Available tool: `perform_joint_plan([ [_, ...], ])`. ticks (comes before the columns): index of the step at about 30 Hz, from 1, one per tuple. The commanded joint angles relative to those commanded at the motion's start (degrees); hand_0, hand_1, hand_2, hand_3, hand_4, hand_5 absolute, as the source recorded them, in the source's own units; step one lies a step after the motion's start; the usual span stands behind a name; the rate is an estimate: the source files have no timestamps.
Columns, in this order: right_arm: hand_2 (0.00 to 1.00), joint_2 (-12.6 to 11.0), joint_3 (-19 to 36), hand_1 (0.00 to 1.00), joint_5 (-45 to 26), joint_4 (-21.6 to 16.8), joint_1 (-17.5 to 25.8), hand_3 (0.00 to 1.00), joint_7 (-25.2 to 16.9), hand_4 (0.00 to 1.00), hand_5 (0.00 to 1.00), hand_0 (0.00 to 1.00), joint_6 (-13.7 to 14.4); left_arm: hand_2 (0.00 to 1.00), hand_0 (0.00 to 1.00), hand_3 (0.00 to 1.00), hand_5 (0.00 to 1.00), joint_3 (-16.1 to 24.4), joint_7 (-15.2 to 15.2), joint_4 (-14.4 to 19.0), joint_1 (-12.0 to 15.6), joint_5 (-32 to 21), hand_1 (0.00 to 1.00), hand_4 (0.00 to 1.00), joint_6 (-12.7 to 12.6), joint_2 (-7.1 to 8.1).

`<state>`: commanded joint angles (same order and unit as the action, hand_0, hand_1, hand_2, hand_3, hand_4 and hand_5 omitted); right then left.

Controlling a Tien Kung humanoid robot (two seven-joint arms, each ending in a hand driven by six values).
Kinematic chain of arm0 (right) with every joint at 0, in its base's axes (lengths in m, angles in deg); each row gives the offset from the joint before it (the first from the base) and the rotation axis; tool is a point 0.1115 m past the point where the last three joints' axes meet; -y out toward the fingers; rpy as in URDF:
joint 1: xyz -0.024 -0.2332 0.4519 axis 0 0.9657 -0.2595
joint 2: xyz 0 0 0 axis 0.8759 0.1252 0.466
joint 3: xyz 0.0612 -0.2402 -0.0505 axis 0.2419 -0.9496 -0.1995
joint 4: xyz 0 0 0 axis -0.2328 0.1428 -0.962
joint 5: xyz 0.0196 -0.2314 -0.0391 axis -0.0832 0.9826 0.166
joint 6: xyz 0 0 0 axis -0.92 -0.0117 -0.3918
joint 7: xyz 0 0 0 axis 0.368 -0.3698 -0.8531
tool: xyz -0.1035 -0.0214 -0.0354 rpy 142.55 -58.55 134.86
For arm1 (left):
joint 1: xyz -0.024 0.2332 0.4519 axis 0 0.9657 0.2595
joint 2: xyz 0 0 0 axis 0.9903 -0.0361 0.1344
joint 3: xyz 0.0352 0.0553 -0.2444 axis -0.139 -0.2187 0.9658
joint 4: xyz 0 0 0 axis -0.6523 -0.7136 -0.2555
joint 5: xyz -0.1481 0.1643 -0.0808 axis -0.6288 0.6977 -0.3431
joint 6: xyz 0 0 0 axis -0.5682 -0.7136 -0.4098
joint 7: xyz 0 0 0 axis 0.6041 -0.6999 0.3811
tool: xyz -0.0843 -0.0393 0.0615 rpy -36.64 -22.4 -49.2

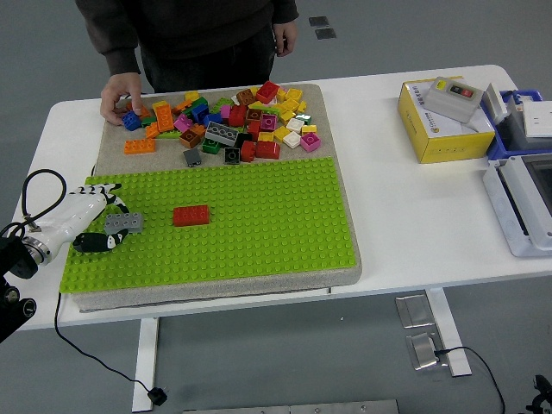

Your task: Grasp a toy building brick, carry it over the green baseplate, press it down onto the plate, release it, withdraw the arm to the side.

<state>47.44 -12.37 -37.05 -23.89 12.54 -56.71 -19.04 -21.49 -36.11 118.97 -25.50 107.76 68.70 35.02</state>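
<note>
The green baseplate (259, 216) lies on a beige mat. A red brick (191, 216) sits on it left of centre. A grey brick (124, 224) sits on the plate's left part. My left hand (97, 222) comes in from the left edge, and its fingers are curled around the grey brick on the plate. A pile of loose coloured bricks (241, 125) lies on the mat behind the plate. A person's hand (121, 93) rests on a blue brick (131, 120) at the mat's far left corner. My right hand is just visible at the bottom right corner.
A yellow box (440, 121) with a grey switch unit on it stands at the right. Blue and white equipment (522, 181) lies at the right edge. A black cable (39, 194) loops by my left wrist. An orange brick (139, 147) lies apart from the pile.
</note>
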Motion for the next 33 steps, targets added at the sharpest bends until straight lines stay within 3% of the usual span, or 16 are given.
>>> perform_joint_plan([
  [15, 0.677, -0.2, 0.2, 0.627, 0.2, 0.0, -0.1, 0.765, 0.0, 0.558, 0.998, 0.639, -0.1, 0.998, 0.998, 0.599, 0.218, 1.2, 1.1, 2.2, -0.4, -0.2, 0.998, 0.599, 0.4, 0.55],
  [33, 0.671, -0.5, 0.5, 0.627, 0.3, 0.2, -0.2, 0.760, -0.3, 0.561, 0.998, 0.639, -0.1, 0.998, 0.998, 0.601, 0.213, -0.7, 4.6, 2.6, -2.1, -1.5, 0.998, 0.595, 2.1, -3.55],
])
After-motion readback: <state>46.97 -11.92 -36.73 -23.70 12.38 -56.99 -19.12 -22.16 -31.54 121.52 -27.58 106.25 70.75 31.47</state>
